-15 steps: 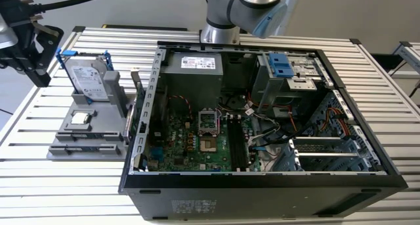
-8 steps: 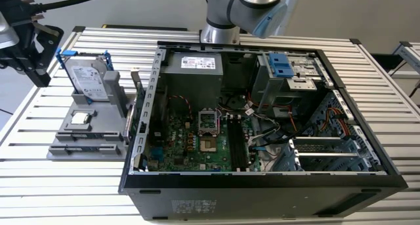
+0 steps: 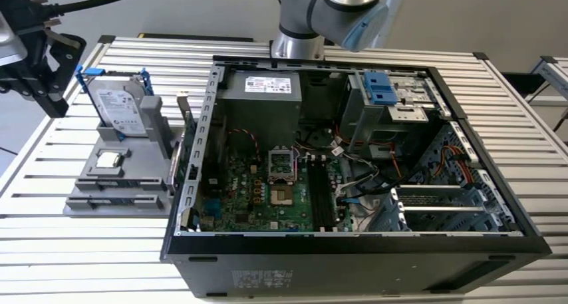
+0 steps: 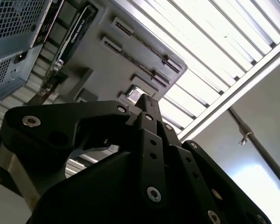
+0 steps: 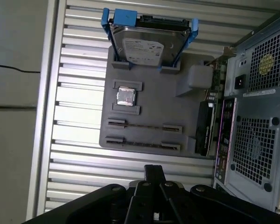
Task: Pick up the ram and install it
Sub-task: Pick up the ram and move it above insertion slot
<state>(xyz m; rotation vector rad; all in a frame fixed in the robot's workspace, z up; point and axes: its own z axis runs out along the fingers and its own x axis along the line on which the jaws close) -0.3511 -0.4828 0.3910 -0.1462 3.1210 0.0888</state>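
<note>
Gripper (image 5: 154, 169), mine: fingers clenched on nothing, hanging above the slatted table (image 5: 74, 93) near the grey tray (image 5: 154, 102); ram (image 5: 143, 125): on edge in that tray's slotted holders (image 5: 116, 123), at the exterior view's left of the open case (image 3: 355, 271), presumably so its long top edge is free for pinching.

The lettering Seagate can be read on the hard drive. A white label (image 5: 147, 46) lies on the silver box-shaped hard drive with blue rails (image 5: 130, 35). Another white label (image 3: 268, 84) sits on the grey metal power supply box (image 3: 257, 118). A pale sticker (image 3: 262, 278) is on the black open computer case (image 3: 373, 267).
</note>
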